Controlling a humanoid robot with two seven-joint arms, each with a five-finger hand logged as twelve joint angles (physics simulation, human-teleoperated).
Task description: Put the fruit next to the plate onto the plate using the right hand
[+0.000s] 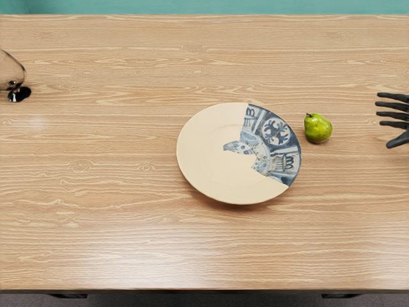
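Wood-grain bench (128, 243) under a teal wall (204, 6); pear (317, 128) just beside the plate (211, 160); right hand (395, 118) with fingers (393, 97) apart.

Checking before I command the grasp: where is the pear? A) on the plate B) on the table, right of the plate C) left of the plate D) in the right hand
B: the pear lies on the table just right of the plate, clear of the right hand.
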